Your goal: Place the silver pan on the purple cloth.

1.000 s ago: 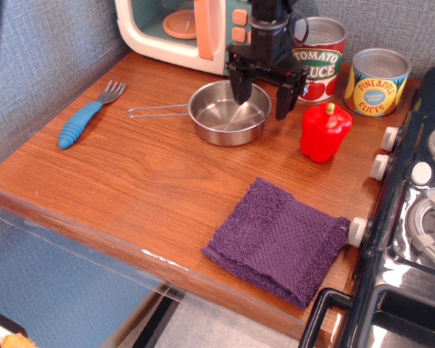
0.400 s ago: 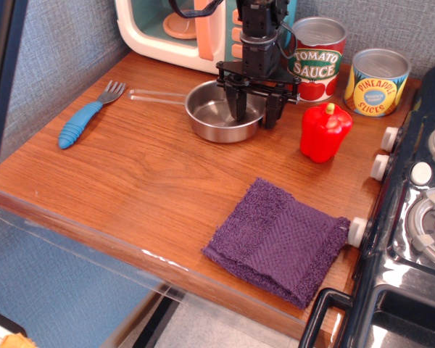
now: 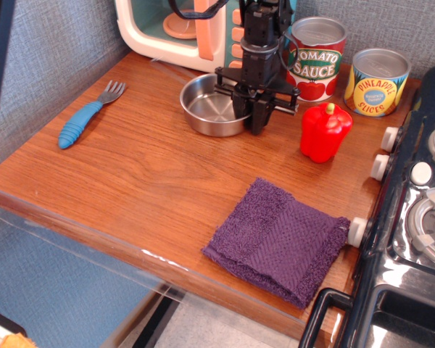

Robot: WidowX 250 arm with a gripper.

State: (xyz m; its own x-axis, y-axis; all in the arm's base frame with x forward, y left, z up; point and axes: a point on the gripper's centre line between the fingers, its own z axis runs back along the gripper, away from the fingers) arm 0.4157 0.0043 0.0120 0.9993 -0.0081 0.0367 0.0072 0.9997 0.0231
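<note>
- Tool (image 3: 250,116) sits at the right rim of the silver pan (image 3: 212,106), fingers drawn close together, apparently clamped on the rim wall; a second ago they stood wide apart over the bowl.
- Change since then: fingers closed in, and the pan has shifted left and back toward the toy microwave (image 3: 185,29); its handle, earlier pointing left across the tabletop (image 3: 130,181), now seems to point away toward the microwave and is hard to make out.
- Judgement: grasp looks made, so the reach step is done; lift and carry are not yet done. Whether the pan is already off the tabletop cannot be told.
- Pan location: back of the tabletop, just in front of the microwave, left of the tomato sauce can (image 3: 317,58).
- Purple cloth (image 3: 277,239) lies at the front right, well apart from the pan, nothing on it.
- Red pepper (image 3: 325,132) stands well to the right of the line between pan and cloth; the carry need not pass over it.
- Blue fork (image 3: 87,116) and pineapple can (image 3: 377,81) are out of the way.
</note>
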